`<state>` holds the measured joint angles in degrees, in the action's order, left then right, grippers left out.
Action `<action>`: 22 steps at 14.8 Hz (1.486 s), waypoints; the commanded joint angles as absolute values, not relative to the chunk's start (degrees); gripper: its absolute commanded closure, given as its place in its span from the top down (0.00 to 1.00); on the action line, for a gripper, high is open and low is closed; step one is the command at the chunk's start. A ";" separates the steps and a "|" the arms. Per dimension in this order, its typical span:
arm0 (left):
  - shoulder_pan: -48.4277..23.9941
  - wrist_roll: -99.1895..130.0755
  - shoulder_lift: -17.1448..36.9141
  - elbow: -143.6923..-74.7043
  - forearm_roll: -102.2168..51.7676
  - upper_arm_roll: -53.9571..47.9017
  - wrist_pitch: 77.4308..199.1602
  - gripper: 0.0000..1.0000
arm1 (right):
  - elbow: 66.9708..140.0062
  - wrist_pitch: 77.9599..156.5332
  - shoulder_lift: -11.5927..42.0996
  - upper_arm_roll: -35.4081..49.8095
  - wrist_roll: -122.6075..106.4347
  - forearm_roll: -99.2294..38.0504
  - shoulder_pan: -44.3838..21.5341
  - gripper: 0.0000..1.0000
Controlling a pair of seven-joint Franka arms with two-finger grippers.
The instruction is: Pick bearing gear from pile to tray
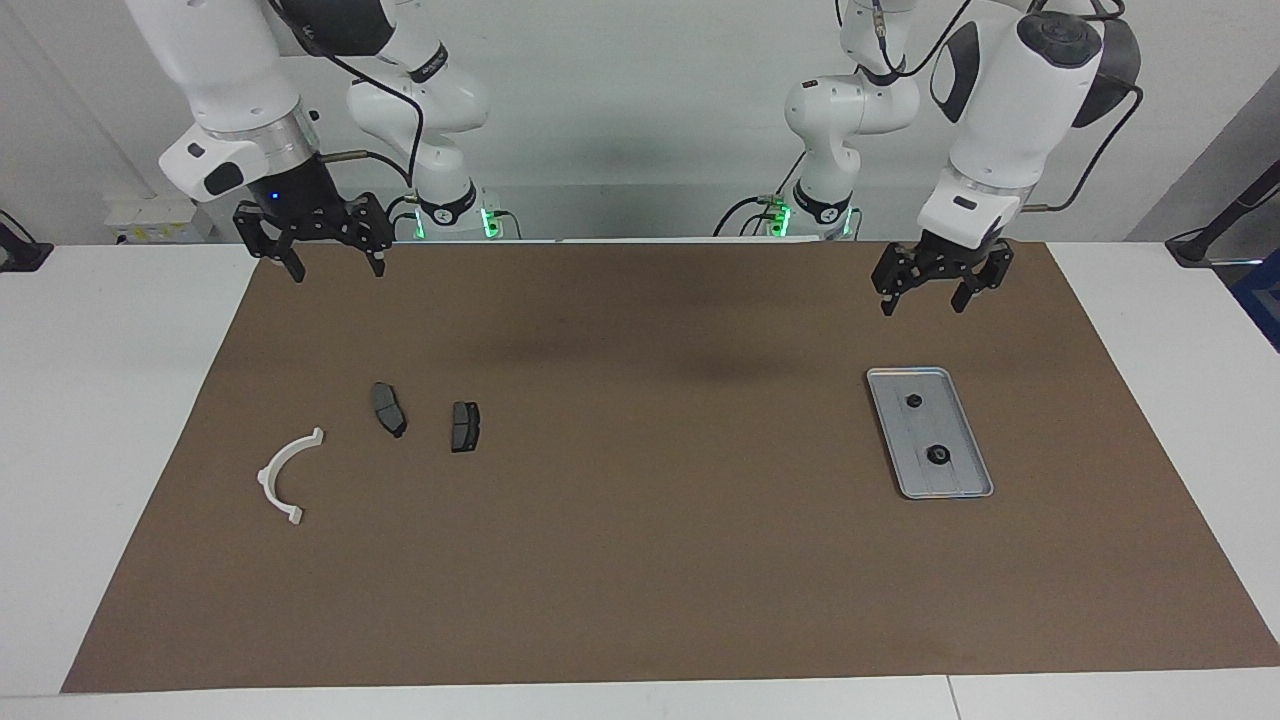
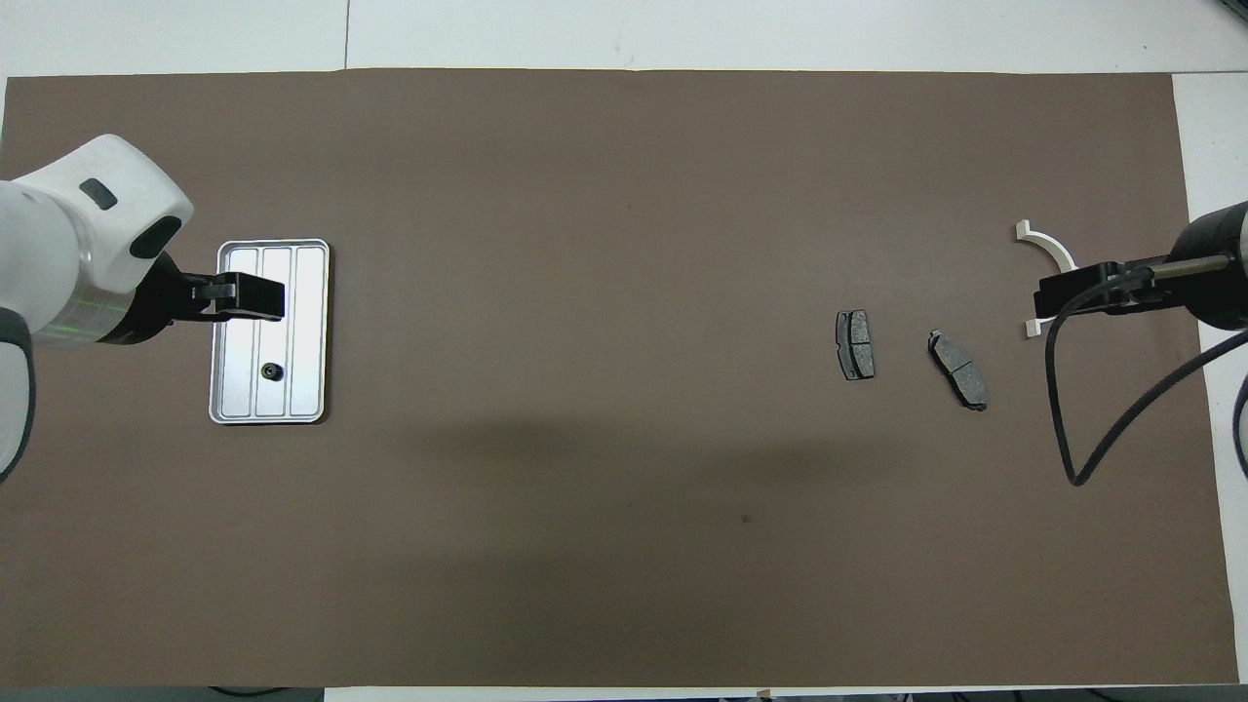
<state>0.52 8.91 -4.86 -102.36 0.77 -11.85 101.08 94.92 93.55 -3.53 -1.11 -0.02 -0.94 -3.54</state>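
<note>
brown mat [image 1: 640, 560] on a white table [image 1: 110, 400]; silver-grey ribbed tray [image 1: 960, 480]; white arc bracket [image 1: 283, 478]; dark grey brake pads [image 1: 388, 408].

From above, the left claw [image 2: 255, 295] hangs over the silver tray [image 2: 310, 331], where one small black gear [image 2: 272, 370] shows; the right claw [image 2: 1063, 292] covers the white arc bracket [image 2: 1051, 244], beside two brake pads [image 2: 855, 344] on the brown worktop [image 2: 585, 244]

In the overhead view the left gripper [image 2: 255, 296] covers part of the tray [image 2: 310, 331], hiding one of its two small black round pieces [image 1: 912, 401]; those pieces are too small to identify. The right gripper [image 2: 1072, 292] hides the middle of the white bracket [image 2: 1051, 245]. Both arms are cut off by the picture edges.
</note>
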 commanded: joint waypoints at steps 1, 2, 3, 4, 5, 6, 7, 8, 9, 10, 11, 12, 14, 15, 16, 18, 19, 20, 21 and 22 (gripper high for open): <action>0.35 7.82 -7.99 -104.67 0.44 -11.25 97.75 1.00 | 95.80 93.60 -4.66 -0.70 0.62 -0.18 -3.16 1.00; 0.53 7.13 -8.35 -104.68 0.44 -11.16 96.69 1.00 | 95.80 93.60 -4.66 -0.70 0.62 -0.18 -3.16 1.00; 0.79 6.34 -9.05 -104.59 0.44 -10.99 96.16 1.00 | 95.80 93.60 -4.66 -0.70 0.62 -0.18 -3.16 1.00; 0.97 5.72 -9.84 -104.59 0.44 -10.81 95.98 1.00 | 95.80 93.60 -4.66 -0.70 0.62 -0.18 -3.16 1.00; 1.14 5.02 -10.63 -104.59 0.44 -10.64 95.89 1.00 | 95.80 93.60 -4.66 -0.62 0.62 -0.18 -3.16 1.00; 1.14 4.66 -10.72 -104.50 0.44 -10.46 95.19 1.00 | 95.80 93.60 -4.57 -0.62 0.62 -0.18 -3.16 1.00; 1.14 4.57 -10.81 -104.50 0.44 -10.37 94.92 1.00 | 95.80 93.60 -4.57 -0.62 0.62 -0.18 -3.16 1.00; 1.23 4.66 -11.16 -104.50 0.35 -10.37 94.83 1.00 | 95.80 93.60 -4.66 -0.62 0.62 -0.18 -3.16 1.00; 1.40 4.75 -11.16 -104.50 0.35 -10.37 94.75 1.00 | 95.80 93.60 -4.66 -0.62 0.62 -0.18 -3.16 1.00; 1.75 4.83 -11.08 -104.15 0.35 -10.37 95.01 1.00 | 95.80 93.69 -4.57 -0.62 0.62 -0.18 -3.16 1.00; 2.11 4.83 -10.90 -103.72 0.18 -10.37 95.53 1.00 | 95.80 93.60 -4.66 -0.62 0.62 -0.18 -3.25 1.00; 2.81 4.75 -10.81 -103.54 0.18 -10.37 95.97 1.00 | 95.80 93.69 -4.57 -0.62 0.62 -0.18 -3.25 1.00; 4.47 3.53 -10.90 -103.80 0.18 -10.37 96.07 1.00 | 95.80 93.78 -4.66 -0.62 0.62 -0.18 -3.34 1.00; 5.09 2.56 -10.81 -103.54 0.18 -10.37 96.06 1.00 | 95.80 93.87 -4.57 -0.62 0.62 -0.18 -3.34 1.00; 5.27 2.46 -10.55 -103.10 0.09 -10.28 96.33 1.00 | 95.80 93.87 -4.66 -0.62 0.70 -0.18 -3.43 1.00; 5.36 2.64 -9.67 -101.43 0.00 -10.20 97.38 1.00 | 95.80 93.87 -4.57 -0.62 0.62 -0.26 -3.25 1.00; 5.88 2.64 -8.80 -100.12 -0.09 -10.20 96.77 1.00 | 95.80 93.87 -4.57 -0.62 0.62 -0.26 -3.16 1.00; 6.41 2.64 -8.35 -99.32 0.00 -10.20 96.16 1.00 | 95.89 93.87 -4.66 -0.62 0.62 -0.18 -3.16 1.00; 6.42 2.55 -7.65 -98.88 0.17 -10.20 95.80 1.00 | 95.80 93.87 -4.57 -0.62 0.62 -0.26 -3.16 1.00; 6.33 2.55 -6.69 -97.92 0.26 -10.37 95.54 1.00 | 95.80 93.87 -4.57 -0.62 0.62 -0.26 -3.08 1.00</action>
